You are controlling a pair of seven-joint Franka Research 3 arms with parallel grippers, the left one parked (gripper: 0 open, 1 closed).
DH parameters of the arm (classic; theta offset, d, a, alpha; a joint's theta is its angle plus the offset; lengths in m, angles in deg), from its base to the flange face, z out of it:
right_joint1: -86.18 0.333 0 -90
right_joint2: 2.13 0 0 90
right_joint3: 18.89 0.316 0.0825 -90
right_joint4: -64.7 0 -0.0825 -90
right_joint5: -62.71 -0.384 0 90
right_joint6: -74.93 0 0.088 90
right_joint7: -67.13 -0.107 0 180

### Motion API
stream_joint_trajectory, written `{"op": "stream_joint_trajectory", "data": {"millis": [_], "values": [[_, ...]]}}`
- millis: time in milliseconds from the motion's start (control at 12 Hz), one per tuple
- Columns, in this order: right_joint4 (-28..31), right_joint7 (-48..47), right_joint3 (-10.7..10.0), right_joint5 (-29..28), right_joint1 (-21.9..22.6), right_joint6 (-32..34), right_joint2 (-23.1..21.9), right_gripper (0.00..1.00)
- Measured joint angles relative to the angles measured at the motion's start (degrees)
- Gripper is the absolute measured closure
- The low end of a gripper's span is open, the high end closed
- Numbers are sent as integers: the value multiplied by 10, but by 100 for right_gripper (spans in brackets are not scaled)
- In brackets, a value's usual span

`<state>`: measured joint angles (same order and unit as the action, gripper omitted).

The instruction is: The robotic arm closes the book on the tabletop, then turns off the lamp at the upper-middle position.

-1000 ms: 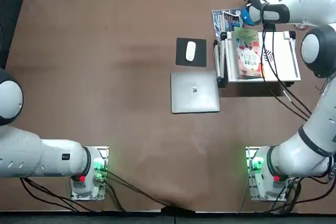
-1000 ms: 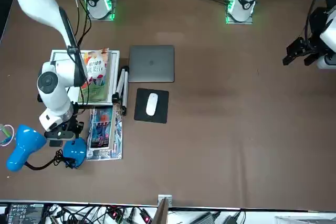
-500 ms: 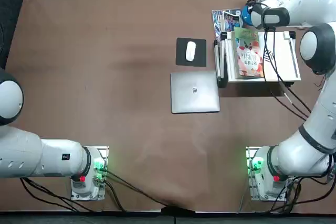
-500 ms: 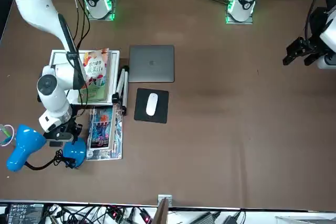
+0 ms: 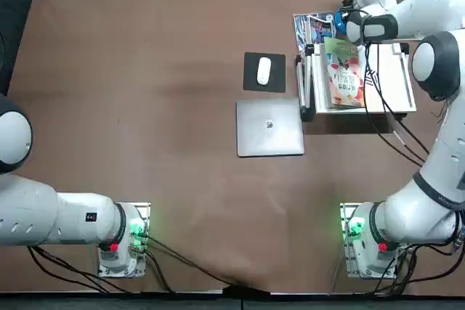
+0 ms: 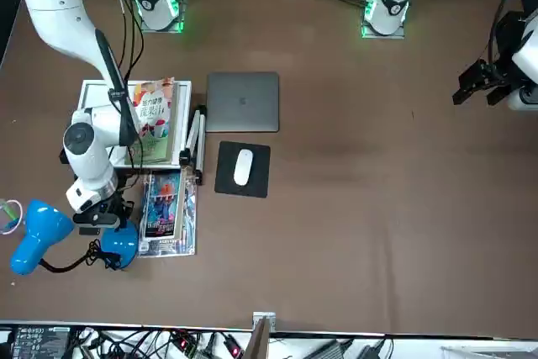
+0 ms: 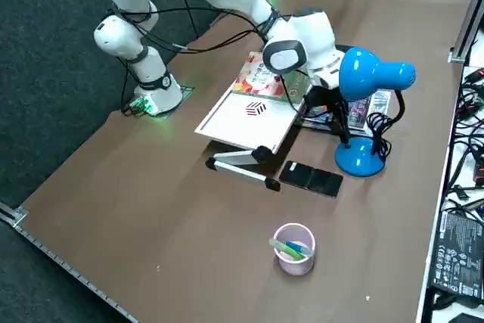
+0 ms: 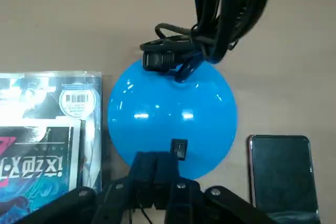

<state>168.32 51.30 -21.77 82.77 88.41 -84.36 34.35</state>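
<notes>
Right wrist view shows the right gripper (image 8: 157, 169) with its fingers drawn together into a narrow tip, holding nothing, poised directly over the blue disc base of the lamp (image 8: 172, 117) and just short of the small black rocker switch (image 8: 179, 148) set into it. The book (image 5: 343, 72) already lies closed, green cover up, on the white stand (image 5: 392, 78) near the far right corner of the tabletop (image 5: 160, 107); the lamp stands beside it, closer to the far edge, with a glossy leaflet (image 8: 47, 129) on one side of its base and a dark phone (image 8: 281, 174) on the other. What remains, I judge, is the switch press. To do it well, the closed fingertips should line up squarely over the rocker and descend straight down with a short, firm push, staying clear of the coiled black cable (image 8: 220, 19) at the stem, since a sideways nudge could slide the light base across the tabletop.
</notes>
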Motion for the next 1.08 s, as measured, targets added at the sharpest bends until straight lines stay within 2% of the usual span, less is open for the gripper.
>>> {"op": "stream_joint_trajectory", "data": {"millis": [1083], "values": [[2,0,0,1,-9,-14,11,99]]}}
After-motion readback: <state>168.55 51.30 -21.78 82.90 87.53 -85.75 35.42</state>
